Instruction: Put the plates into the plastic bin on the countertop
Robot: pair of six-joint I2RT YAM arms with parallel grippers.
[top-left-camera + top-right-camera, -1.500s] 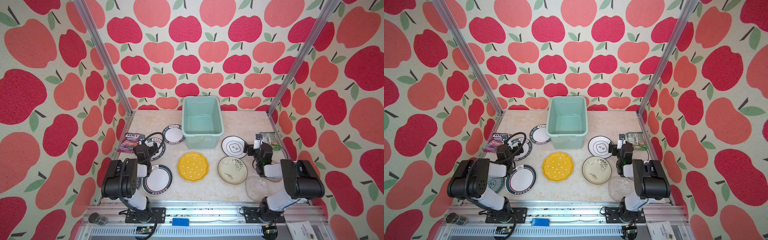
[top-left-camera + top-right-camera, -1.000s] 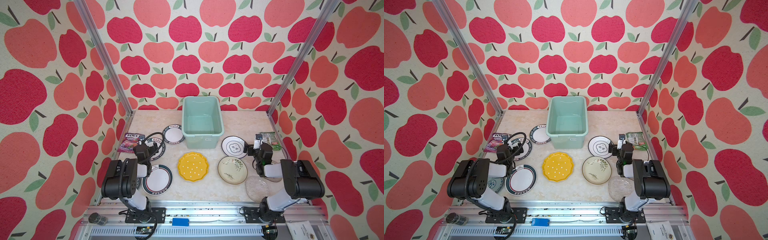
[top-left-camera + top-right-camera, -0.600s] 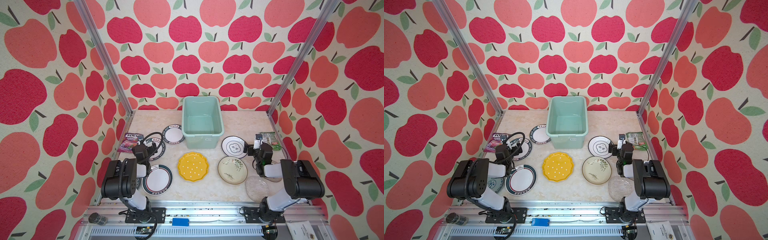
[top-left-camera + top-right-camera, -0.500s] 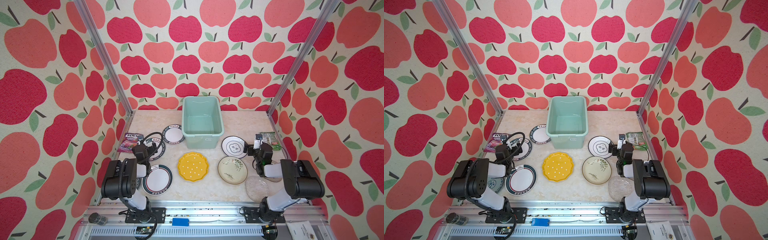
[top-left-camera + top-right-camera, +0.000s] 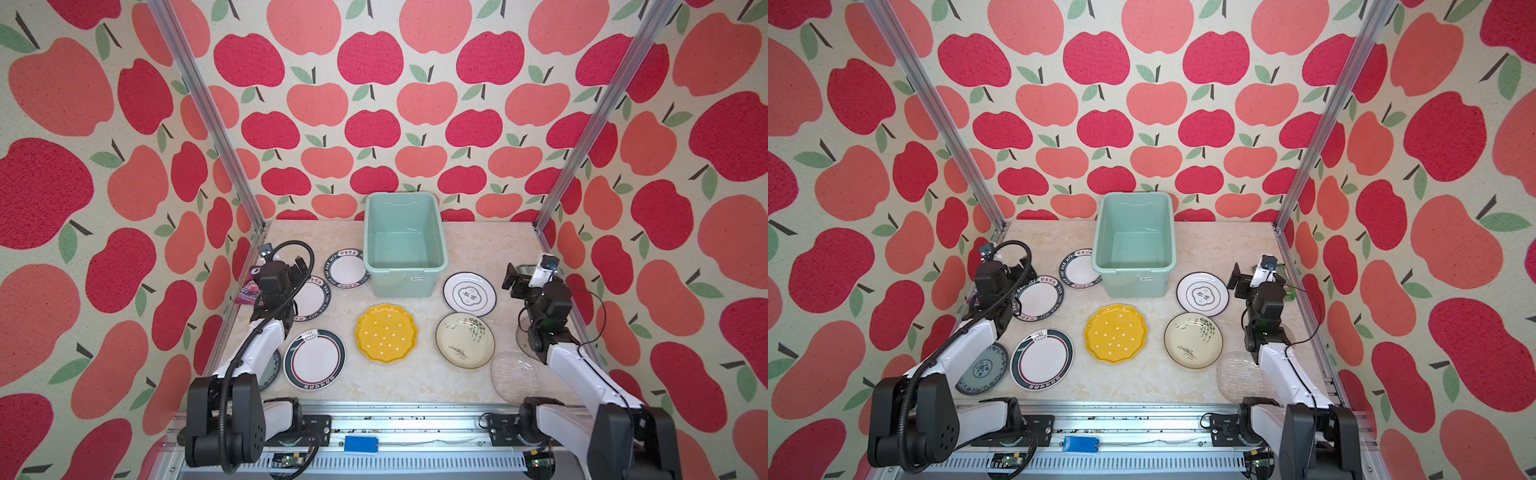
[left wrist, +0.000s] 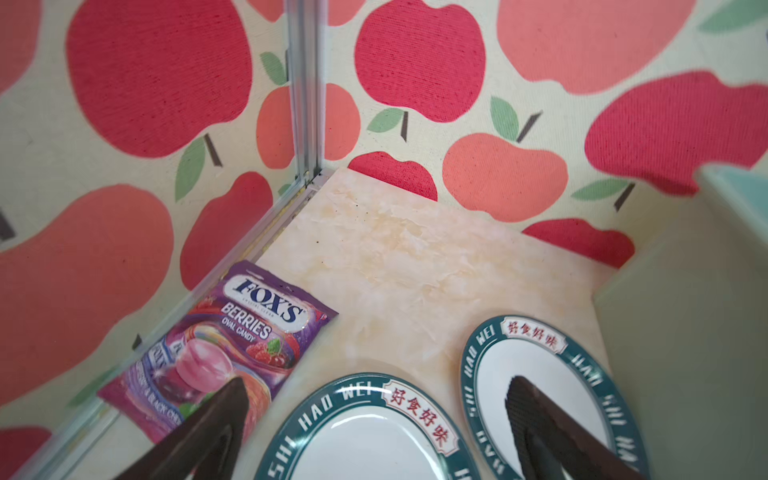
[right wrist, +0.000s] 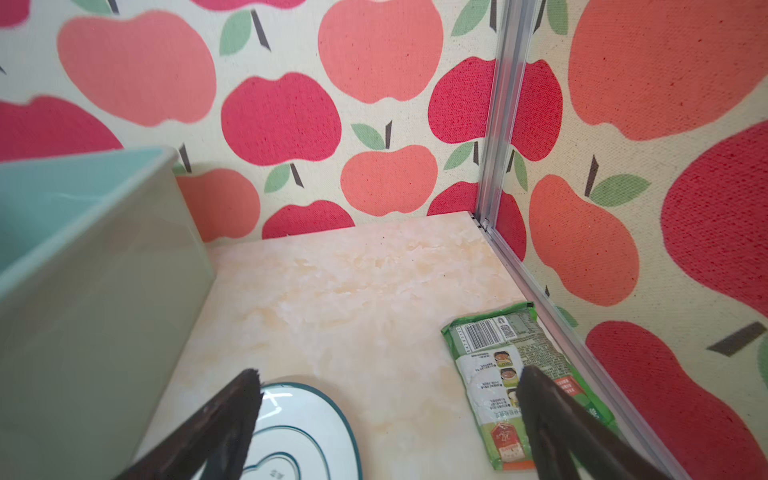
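Note:
The mint-green plastic bin [image 5: 405, 270] stands empty at the back middle of the countertop [image 5: 478, 249]. Several plates lie flat around it: two lettered ones [image 5: 347, 268] [image 6: 374, 440], a dark-rimmed one [image 5: 314, 359], a blue-patterned one [image 5: 982, 370], a yellow dotted one [image 5: 386, 332], a cream one with a plant [image 5: 464, 340], a white ringed one [image 5: 469, 293] and a clear glass one [image 5: 515, 376]. My left gripper [image 5: 297, 270] [image 6: 374, 386] is open and empty above the lettered plates. Beside the ringed plate [image 7: 299, 432], my right gripper [image 5: 515, 280] [image 7: 389, 376] is open and empty too.
A purple candy packet [image 6: 232, 345] lies against the left wall. A green packet [image 7: 515, 374] lies by the right wall rail. Metal frame posts [image 5: 208, 112] stand at the back corners. Apple-patterned walls close in three sides.

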